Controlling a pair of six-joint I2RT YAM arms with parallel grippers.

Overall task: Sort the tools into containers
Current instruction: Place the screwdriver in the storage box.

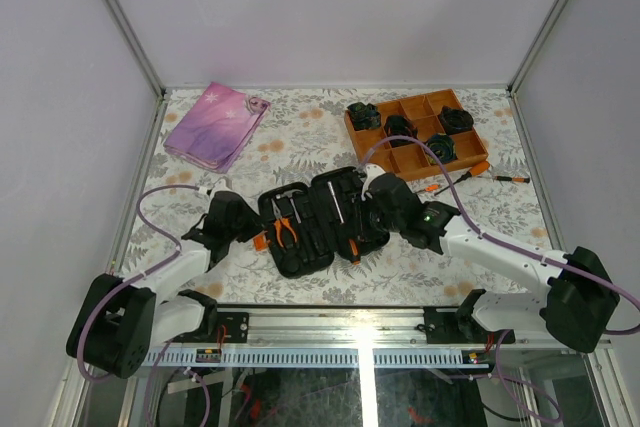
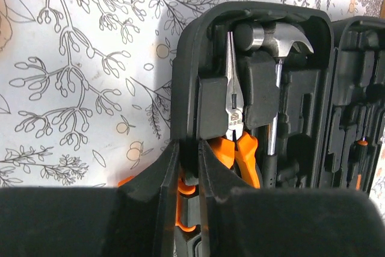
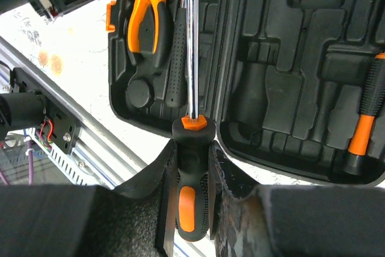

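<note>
Pliers [image 2: 234,118] with orange handles lie in a moulded slot in the left half of the open tool case [image 1: 310,262], just beside a hammer [image 2: 278,40]. The case sits mid-table between the two arms. The left gripper [image 2: 185,167] is drawn narrow, its fingers [image 2: 157,179] pinching the case's left rim beside an orange latch. The right gripper [image 3: 191,154] is clamped on the black-and-orange handle of a screwdriver [image 3: 191,58]. That handle hangs outside the case's edge, and the bright shaft reaches in over the fold between the halves. A second driver [image 3: 364,127] rests in the right half. Two loose drivers [image 1: 470,172] lie on the floral table [image 1: 250,152] right of the case, near an orange tray [image 1: 408,159] of black rosette bundles [image 1: 363,115]. A pink pouch [image 1: 215,125] lies far left.
</note>
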